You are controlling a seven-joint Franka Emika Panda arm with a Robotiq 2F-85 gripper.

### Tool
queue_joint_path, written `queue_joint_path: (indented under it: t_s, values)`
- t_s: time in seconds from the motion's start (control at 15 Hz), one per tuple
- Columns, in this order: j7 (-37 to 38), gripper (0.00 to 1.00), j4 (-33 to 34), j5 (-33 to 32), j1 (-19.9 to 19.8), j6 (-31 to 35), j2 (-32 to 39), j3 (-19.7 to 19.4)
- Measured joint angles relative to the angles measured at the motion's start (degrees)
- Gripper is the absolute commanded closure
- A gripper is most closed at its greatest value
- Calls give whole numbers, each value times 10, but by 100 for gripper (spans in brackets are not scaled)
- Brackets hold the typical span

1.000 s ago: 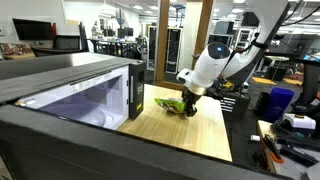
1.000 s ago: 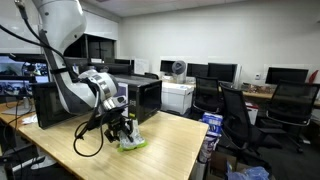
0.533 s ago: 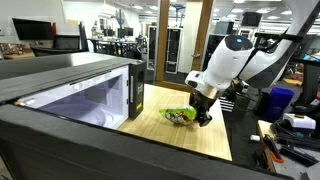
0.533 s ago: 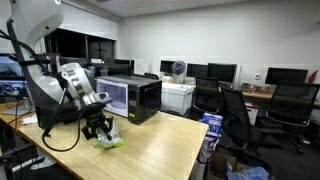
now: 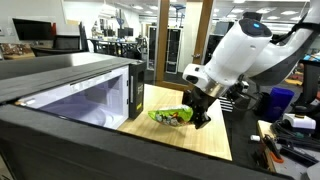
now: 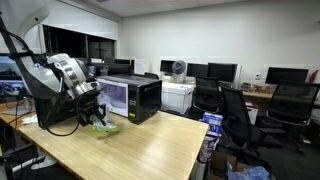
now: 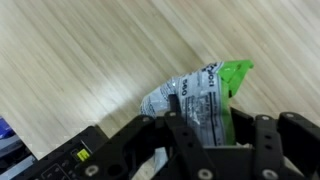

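A crinkled silver and green snack bag (image 7: 196, 90) hangs between the black fingers of my gripper (image 7: 204, 106), which is shut on it. In both exterior views the bag (image 5: 171, 116) (image 6: 103, 128) sits just above the light wooden table (image 5: 190, 138), pinched at one end by the gripper (image 5: 199, 112) (image 6: 97, 117). The bag's green end sticks out sideways. A black microwave (image 5: 75, 90) (image 6: 133, 97) stands close by, and the bag is held in front of it. The wrist view shows bare wood grain under the bag.
The table's edge (image 6: 190, 140) drops off toward office chairs (image 6: 235, 115) and a blue bin (image 5: 281, 101). Loose black cables (image 6: 60, 125) trail from the arm over the table. Desks with monitors (image 6: 215, 72) line the back wall.
The arm has carried the bag across the table toward the microwave, lifting it slightly. The grip on the bag has tightened slightly.
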Motion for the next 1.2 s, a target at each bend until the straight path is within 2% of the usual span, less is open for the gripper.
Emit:
queue_joint_path:
  t_s: [0.8, 1.2]
  values:
    - [0, 92, 62, -3, 28, 58, -30, 27]
    - [12, 92, 114, -59, 37, 89, -16, 34]
